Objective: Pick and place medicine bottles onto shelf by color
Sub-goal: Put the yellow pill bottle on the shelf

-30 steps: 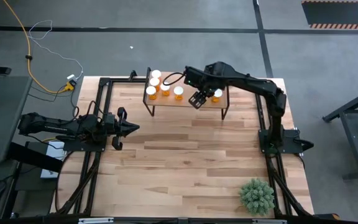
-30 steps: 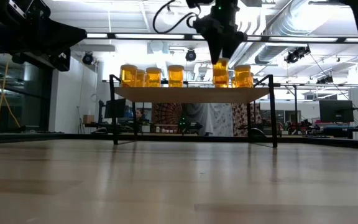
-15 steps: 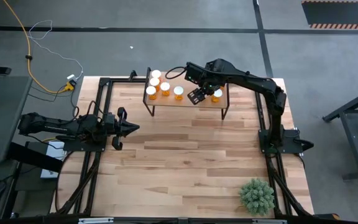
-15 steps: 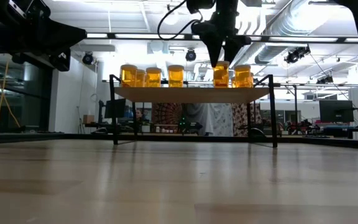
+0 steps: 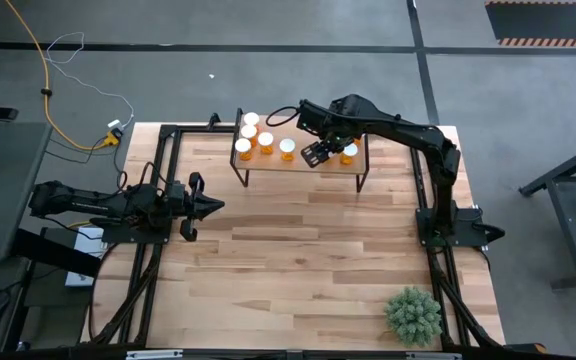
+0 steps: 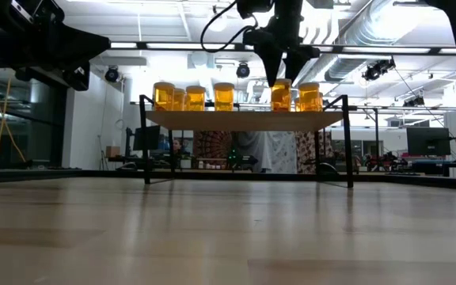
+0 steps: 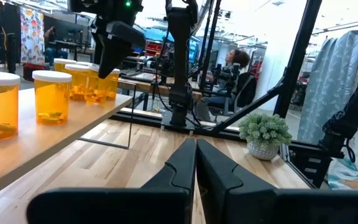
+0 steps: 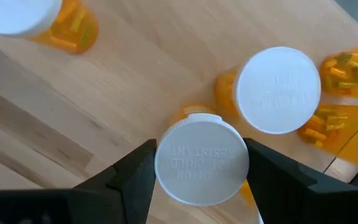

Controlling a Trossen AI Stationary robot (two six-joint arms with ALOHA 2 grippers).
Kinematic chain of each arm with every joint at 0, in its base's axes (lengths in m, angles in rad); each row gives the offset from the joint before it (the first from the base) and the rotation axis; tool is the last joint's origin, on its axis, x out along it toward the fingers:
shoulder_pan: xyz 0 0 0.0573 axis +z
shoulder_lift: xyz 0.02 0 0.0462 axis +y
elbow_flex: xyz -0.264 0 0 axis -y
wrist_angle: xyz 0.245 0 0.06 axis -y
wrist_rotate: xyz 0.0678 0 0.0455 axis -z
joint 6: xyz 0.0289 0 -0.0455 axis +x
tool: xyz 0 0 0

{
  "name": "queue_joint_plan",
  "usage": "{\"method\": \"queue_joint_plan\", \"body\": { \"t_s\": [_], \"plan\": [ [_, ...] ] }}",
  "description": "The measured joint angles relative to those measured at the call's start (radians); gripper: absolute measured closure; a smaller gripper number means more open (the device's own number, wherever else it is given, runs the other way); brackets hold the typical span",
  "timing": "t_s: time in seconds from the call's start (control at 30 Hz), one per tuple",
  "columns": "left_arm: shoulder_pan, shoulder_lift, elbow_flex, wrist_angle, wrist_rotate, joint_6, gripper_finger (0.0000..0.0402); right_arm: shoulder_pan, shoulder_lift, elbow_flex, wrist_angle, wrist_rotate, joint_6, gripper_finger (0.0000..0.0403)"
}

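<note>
Orange see-through medicine bottles with white caps stand on the low light-wood shelf; the right wrist view alone shows the right gripper part open, its fingers either side of one cap, while the left gripper waits clenched

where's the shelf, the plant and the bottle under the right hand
shelf (image 5: 313,166): high view, bare front edge of its board
plant (image 5: 413,315): high view, middle of the green foliage
bottle under the right hand (image 8: 201,160): right wrist view, centre of its white cap
</note>
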Motion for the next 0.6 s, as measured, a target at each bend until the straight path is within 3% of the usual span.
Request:
{"method": "queue_joint_plan", "body": {
  "t_s": [0.37, 0.6],
  "plan": [
    [0.0, 0.0, 0.0, 0.0, 0.0, 0.0, 0.0398, 0.001, 0.0, 0.0, 0.0, 0.049, 0.003, 0.0187],
    [0.0, 0.0, 0.0, 0.0, 0.0, 0.0, 0.0398, 0.001, 0.0, 0.0, -0.001, -0.011, 0.003, 0.0187]
  ]
}}
